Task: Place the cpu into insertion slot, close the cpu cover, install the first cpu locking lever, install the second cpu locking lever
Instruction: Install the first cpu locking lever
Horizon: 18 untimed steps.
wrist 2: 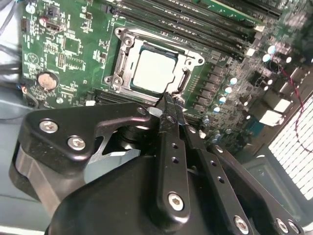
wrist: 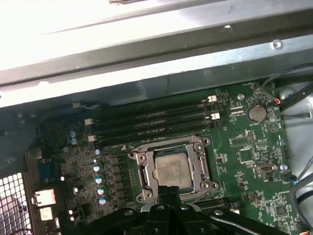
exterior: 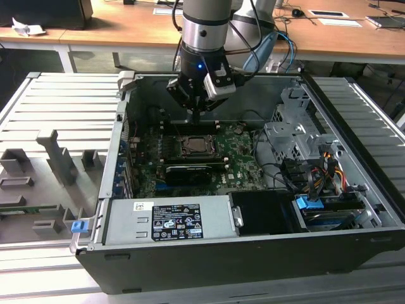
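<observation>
The hand (exterior: 196, 117) is hanging inside the open case (exterior: 253, 266), low over the green board (wrist 2: 63, 44) and just beside the slot (exterior: 185, 152). In both wrist views its fingers (wrist 2: 167, 147) are pressing together to a closed point, with nothing showing between them. In the second wrist view the tips (wrist 2: 169, 100) are sitting at the rim of the cover (wrist 2: 124, 58); whether they are touching it I cannot tell. The cpu (wrist 2: 151, 71) is lying flat in the slot, its pale face showing through the cover's window, and the cover is lying down around it. Print on the cpu is too faint to make out in the first wrist view (wrist: 171, 169). A coin cell (wrist: 257, 113) is sitting on the board well apart from the slot. In the exterior view a black label (exterior: 176, 221) bearing small print and marks is facing up on the grey supply box, and a black card (exterior: 186, 172) is lying just in front of the slot.
</observation>
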Available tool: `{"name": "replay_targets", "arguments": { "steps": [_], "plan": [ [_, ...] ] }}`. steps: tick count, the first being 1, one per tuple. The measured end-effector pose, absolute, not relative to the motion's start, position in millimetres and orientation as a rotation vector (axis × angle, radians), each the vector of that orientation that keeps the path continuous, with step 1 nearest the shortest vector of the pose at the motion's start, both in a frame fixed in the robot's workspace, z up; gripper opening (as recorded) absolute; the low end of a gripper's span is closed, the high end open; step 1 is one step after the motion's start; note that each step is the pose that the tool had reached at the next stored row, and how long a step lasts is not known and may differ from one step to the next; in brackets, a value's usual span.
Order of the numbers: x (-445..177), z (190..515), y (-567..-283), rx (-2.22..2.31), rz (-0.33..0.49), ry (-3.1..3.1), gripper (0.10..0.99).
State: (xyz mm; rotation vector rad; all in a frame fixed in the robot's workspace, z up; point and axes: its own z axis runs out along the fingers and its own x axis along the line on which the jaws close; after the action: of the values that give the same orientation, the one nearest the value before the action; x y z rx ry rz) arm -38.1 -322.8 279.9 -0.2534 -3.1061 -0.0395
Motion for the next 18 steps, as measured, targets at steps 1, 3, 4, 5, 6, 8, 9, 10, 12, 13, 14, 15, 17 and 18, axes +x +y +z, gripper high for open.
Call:
{"name": "replay_targets", "arguments": {
  "steps": [1, 3, 4, 5, 6, 8, 9, 10, 12, 13, 14, 15, 17, 18],
  "plan": [
    [-38, 280, -323, -0.229, -0.039, -3.108, 0.106],
    [-38, 280, -323, -0.194, -0.039, -3.111, 0.106],
    [-38, 279, -323, -0.183, -0.04, -3.113, 0.106],
    [-39, 279, -323, -0.18, -0.041, -3.117, 0.106],
    [-41, 279, -323, -0.18, -0.042, -3.123, 0.106],
    [-47, 278, -323, -0.18, -0.045, -3.142, 0.106],
    [-49, 278, -323, -0.18, -0.046, -3.147, 0.106],
    [-49, 277, -323, -0.172, -0.048, -3.149, 0.106],
    [-49, 276, -323, -0.112, -0.049, -3.151, 0.106],
    [-49, 276, -323, -0.081, -0.049, -3.151, 0.106],
    [-49, 275, -323, -0.047, -0.049, -3.152, 0.106],
    [-49, 275, -323, -0.014, -0.049, -3.152, 0.106],
    [-49, 274, -323, 0.063, -0.05, -3.15, 0.106],
    [-49, 274, -323, 0.066, -0.05, -3.15, 0.106]
  ]
}}
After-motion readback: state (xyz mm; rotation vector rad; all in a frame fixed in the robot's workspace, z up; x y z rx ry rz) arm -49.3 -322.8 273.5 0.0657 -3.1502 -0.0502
